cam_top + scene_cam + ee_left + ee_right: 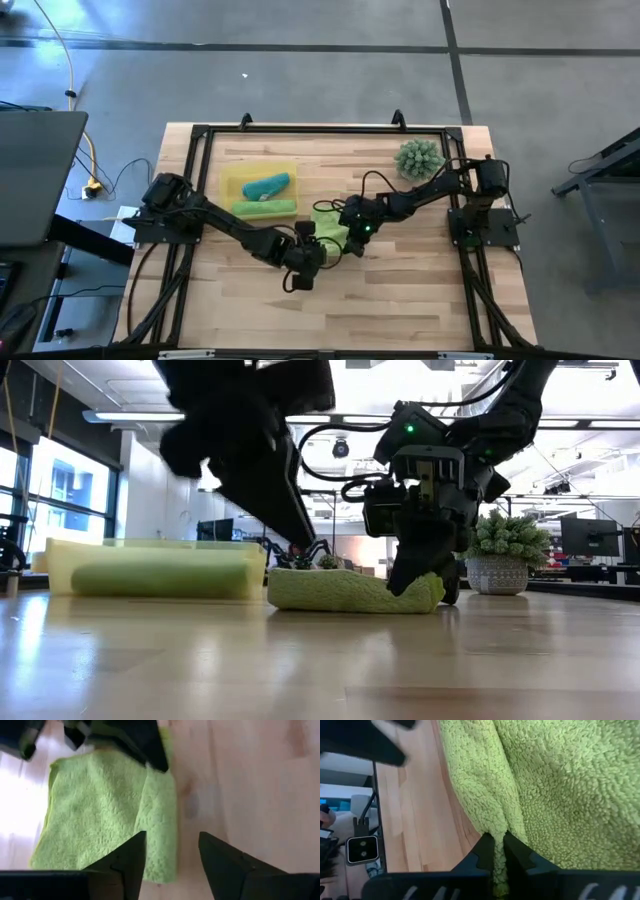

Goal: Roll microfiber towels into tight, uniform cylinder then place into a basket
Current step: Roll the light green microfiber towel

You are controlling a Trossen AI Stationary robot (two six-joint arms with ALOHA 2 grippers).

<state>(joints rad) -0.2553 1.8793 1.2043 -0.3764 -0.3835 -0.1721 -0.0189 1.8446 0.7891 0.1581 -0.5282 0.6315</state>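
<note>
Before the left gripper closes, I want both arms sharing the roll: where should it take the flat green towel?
Probably the folded edge of the towel nearest the open left gripper, coming straight down from above. That edge is doubled over and thicker than the flat middle. The right gripper is shut on the other end of the same edge, so the two wouldn't crowd.
</note>
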